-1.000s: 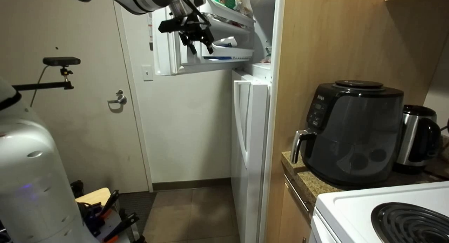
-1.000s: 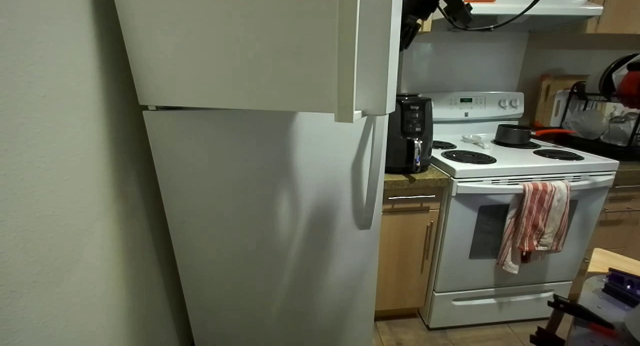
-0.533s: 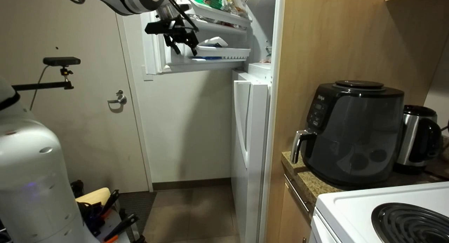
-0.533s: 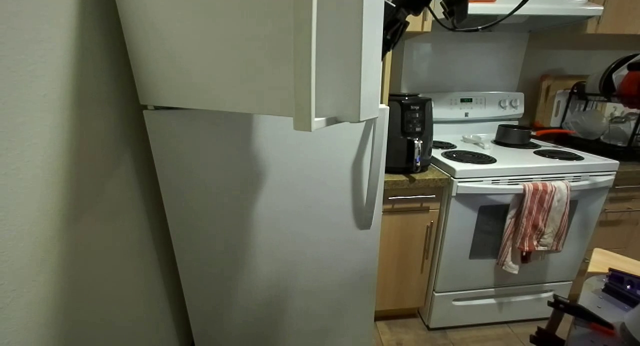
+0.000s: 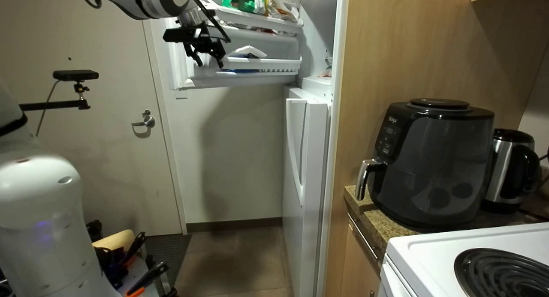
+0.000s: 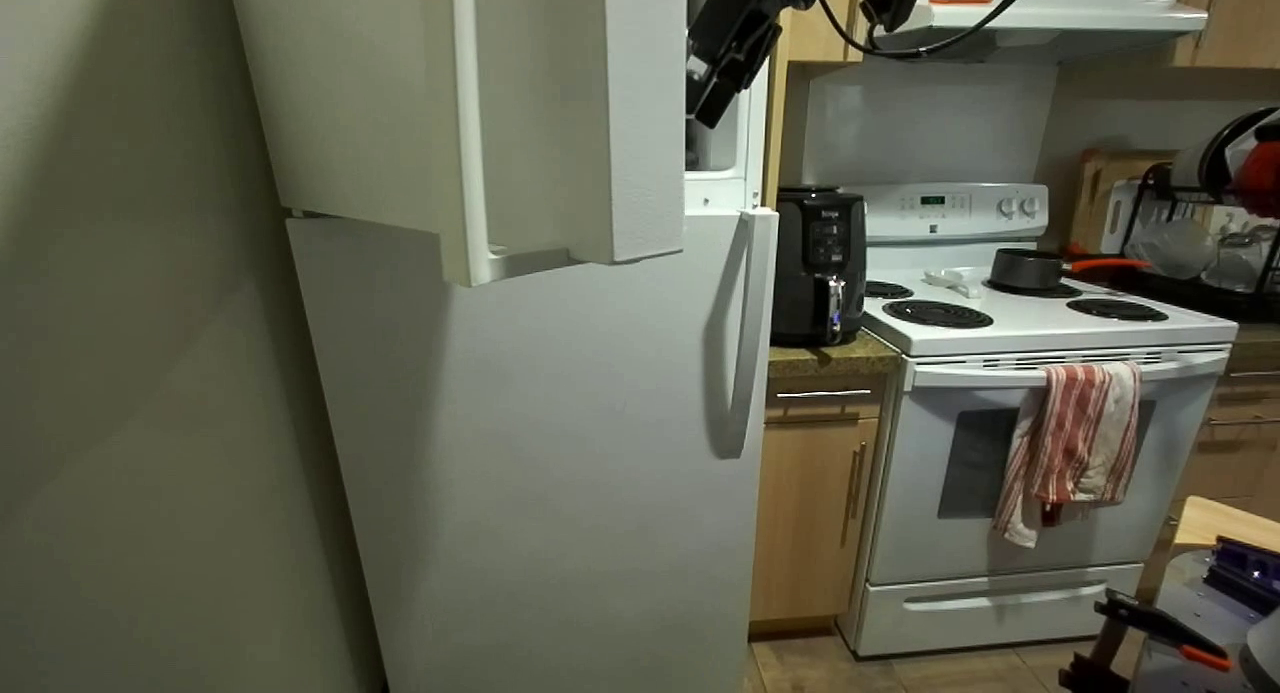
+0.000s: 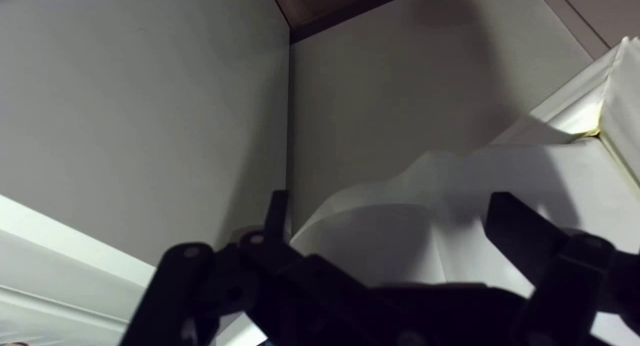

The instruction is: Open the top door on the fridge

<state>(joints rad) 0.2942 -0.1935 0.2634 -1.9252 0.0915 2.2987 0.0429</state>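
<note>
One top door [image 6: 370, 103] swung out from the fridge [image 6: 560, 443]

From where I stand, that door juts well forward of the fridge, and its inner side, lined with white shelf racks [image 5: 274, 64], faces my way. A green bag [image 5: 238, 2] and other packets sit in the highest rack I can see. The gripper [image 5: 209, 64] hangs by that inner side, in front of the fridge and near the door's free edge. Its fingers [image 7: 522, 236] stand spread apart, the grip released; whether it touches the door, I can't tell. Beneath, the fridge's lower door [image 5: 293, 220] is closed, its long handle [image 6: 748, 343] upright. Beside the fridge, past a wooden panel [image 5: 364, 74], a black air fryer [image 5: 433, 172] sits on the counter [image 5: 386, 226] with a kettle [image 5: 506, 170] just beside it. The stove [image 6: 1040, 323] is farther along from the fridge, a striped towel [image 6: 1085, 433] hanging on its front. A room door [image 5: 107, 168] stands closed, well apart from the fridge.
</note>
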